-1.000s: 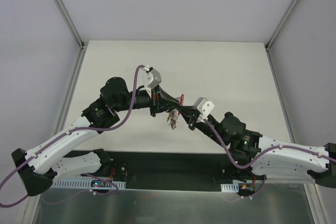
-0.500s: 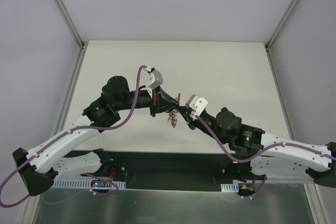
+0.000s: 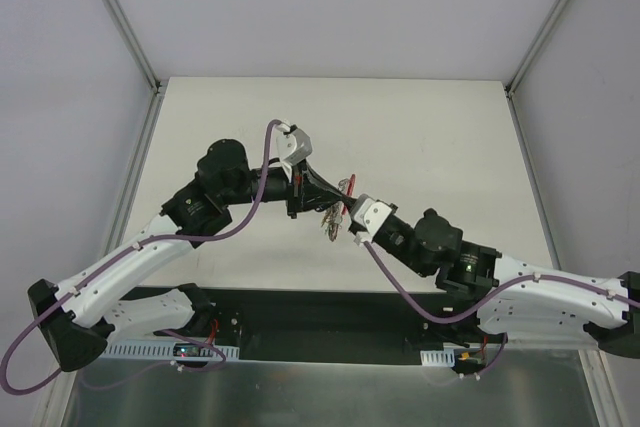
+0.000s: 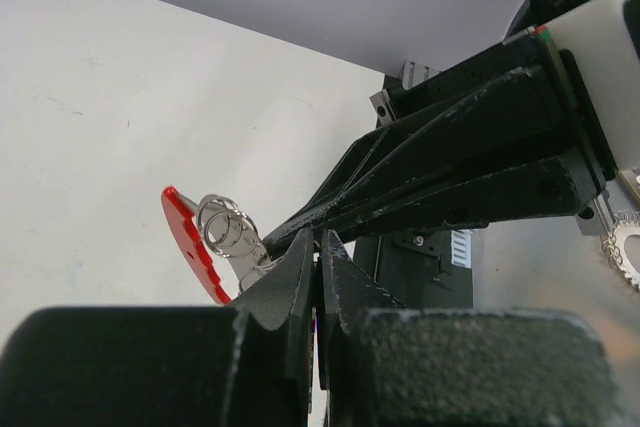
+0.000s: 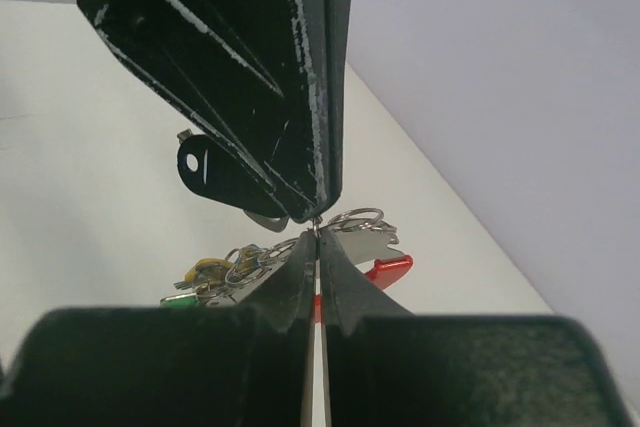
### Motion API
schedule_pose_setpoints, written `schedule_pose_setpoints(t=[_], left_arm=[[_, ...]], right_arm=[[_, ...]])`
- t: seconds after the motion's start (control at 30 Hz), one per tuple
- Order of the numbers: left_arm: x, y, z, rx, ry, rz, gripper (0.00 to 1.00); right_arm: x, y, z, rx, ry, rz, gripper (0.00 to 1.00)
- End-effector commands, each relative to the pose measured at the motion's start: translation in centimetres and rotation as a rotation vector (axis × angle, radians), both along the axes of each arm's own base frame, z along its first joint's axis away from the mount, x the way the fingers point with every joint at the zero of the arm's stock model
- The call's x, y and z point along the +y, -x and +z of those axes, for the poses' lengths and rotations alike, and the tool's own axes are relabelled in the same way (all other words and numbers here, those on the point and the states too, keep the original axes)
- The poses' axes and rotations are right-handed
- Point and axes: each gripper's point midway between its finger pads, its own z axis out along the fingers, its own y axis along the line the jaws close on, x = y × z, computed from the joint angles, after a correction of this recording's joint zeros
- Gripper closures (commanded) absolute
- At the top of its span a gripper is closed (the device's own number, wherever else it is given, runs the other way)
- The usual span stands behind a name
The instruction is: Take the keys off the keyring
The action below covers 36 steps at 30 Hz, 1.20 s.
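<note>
Both grippers meet tip to tip above the table's middle. My left gripper (image 3: 335,199) (image 4: 318,239) is shut, pinching thin metal at its tips. My right gripper (image 3: 348,213) (image 5: 318,234) is shut on the same thin wire of the keyring (image 5: 355,218). The keys (image 3: 329,221) hang below the tips in a bunch. A red head (image 4: 185,237) (image 5: 388,269) with small rings (image 4: 225,227) sticks out to one side. Yellow (image 5: 210,269) and green (image 5: 180,297) heads hang on the other, and a black head (image 5: 215,172) shows behind the left fingers (image 5: 260,57).
The pale table (image 3: 420,137) is walled by grey panels with metal rails (image 3: 140,167) along its sides. Both arm bases sit on the dark strip (image 3: 320,322) at the near edge.
The right wrist has swung left and rolled toward the left gripper. The left wrist has shifted slightly right. The red key head, in view half a second ago, still shows above the tips.
</note>
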Motion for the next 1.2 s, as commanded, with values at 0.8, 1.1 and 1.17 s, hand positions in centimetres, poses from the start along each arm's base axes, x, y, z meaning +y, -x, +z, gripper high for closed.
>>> schedule_pose_setpoints(t=[0.8, 1.1, 1.17], left_arm=[[-0.4, -0.2, 3.2, 0.033, 0.149, -0.042, 1.0], [0.2, 0.3, 2.6, -0.085, 0.145, -0.067, 1.0], [0.6, 0.9, 1.7, -0.173, 0.152, -0.09, 1.0]], right_arm=[[-4.4, -0.8, 6.5, -0.36, -0.031, -0.096, 1.0], [-4.8, -1.0, 7.3, -0.301, -0.101, -0.119, 1.0], [-4.6, -1.1, 6.8, -0.278, -0.084, -0.115, 1.0]])
